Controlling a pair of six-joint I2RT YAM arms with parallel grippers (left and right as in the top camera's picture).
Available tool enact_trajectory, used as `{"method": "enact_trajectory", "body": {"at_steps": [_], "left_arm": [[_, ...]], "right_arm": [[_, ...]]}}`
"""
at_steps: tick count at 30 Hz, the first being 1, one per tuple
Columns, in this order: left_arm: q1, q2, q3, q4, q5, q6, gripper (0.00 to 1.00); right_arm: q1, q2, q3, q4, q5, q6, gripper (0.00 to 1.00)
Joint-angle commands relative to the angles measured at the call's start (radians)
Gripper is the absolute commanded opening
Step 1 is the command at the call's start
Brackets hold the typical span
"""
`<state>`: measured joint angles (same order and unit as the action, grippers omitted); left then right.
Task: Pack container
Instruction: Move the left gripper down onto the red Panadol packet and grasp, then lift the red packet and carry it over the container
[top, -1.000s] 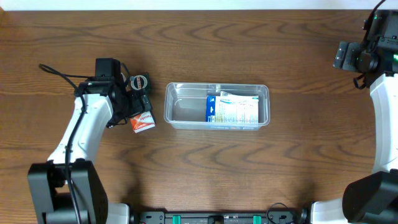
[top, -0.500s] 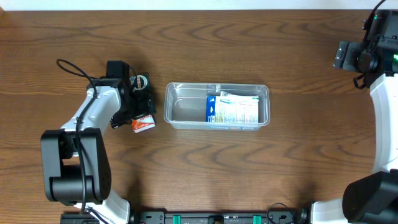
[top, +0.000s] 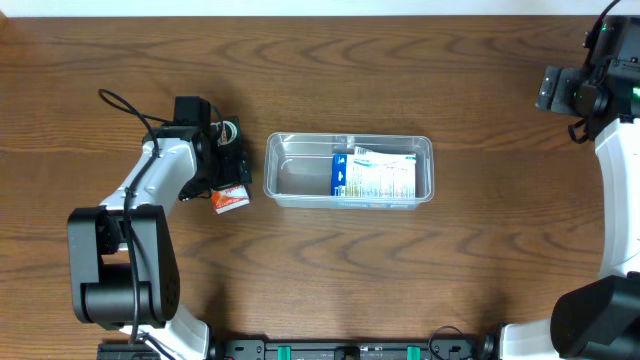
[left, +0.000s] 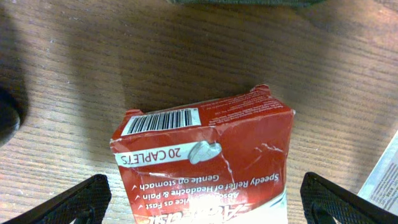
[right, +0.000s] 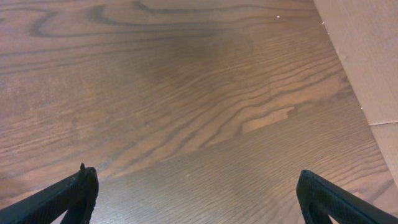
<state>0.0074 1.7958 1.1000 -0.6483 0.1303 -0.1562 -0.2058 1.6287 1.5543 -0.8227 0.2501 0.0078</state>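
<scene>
Straddling a red packet (left: 205, 149), the left end effector (left: 208, 202) has its jaws spread fully wide, with one dark fingertip (left: 81, 202) on each side of the packet and nothing gripped. The packet lies flat on the wooden counter (left: 93, 68) directly under this end effector. Its creased face is up, showing a barcode and a white band reading "20 CAPLETS". Whether either fingertip touches the packet's edges cannot be told; the wrist view shows a thin gap on both sides.

Just past the packet, to the right of the left end effector, sits the container (top: 268, 165). It rests upright on the counter with its long side running away from the end effector, close to it but not touching it. The half nearer the left end effector is bare. A blue-and-white packet (top: 375, 175) lies flat in the farther half.

Farthest off, well beyond the container's other end, the right end effector (right: 199, 199) hangs over bare counter with its jaws also fully wide and nothing between them. Only wood grain lies under it, with a pale tan board (right: 367, 50) off to its right.
</scene>
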Motion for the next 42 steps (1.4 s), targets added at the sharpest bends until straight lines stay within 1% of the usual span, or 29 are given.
{"method": "enact_trajectory", "body": {"at_steps": [1,6,9,11,17,20,24,30,35,42], "left_arm": [[-0.001,0.017,0.014,-0.013,-0.011,0.025,0.98],[-0.007,0.017,0.009,-0.028,-0.011,0.025,1.00],[-0.011,0.017,0.000,-0.028,-0.011,0.020,0.92],[-0.012,0.017,0.000,-0.032,-0.011,-0.005,0.88],[-0.012,0.017,0.000,-0.047,-0.011,-0.080,0.78],[-0.013,0.017,0.000,-0.061,-0.008,-0.093,0.72],[-0.016,0.017,0.000,-0.077,-0.007,-0.118,0.71],[-0.016,0.016,0.018,-0.114,-0.003,-0.119,0.70],[-0.016,0.013,0.126,-0.237,-0.003,-0.119,0.69],[-0.016,0.012,0.418,-0.511,0.000,-0.103,0.70]], "right_arm": [[-0.007,0.001,0.000,-0.001,0.000,0.014,0.99],[-0.007,0.001,0.000,-0.001,0.000,0.014,0.99],[-0.007,0.001,0.000,-0.001,0.000,0.014,0.99],[-0.007,0.001,0.000,-0.001,0.000,0.014,0.99],[-0.007,0.001,0.000,-0.001,0.000,0.014,0.99],[-0.007,0.001,0.000,-0.001,0.000,0.014,0.99],[-0.007,0.001,0.000,-0.001,0.000,0.014,0.99],[-0.007,0.001,0.000,-0.001,0.000,0.014,0.99],[-0.007,0.001,0.000,-0.001,0.000,0.014,0.99],[-0.007,0.001,0.000,-0.001,0.000,0.014,0.99]]}}
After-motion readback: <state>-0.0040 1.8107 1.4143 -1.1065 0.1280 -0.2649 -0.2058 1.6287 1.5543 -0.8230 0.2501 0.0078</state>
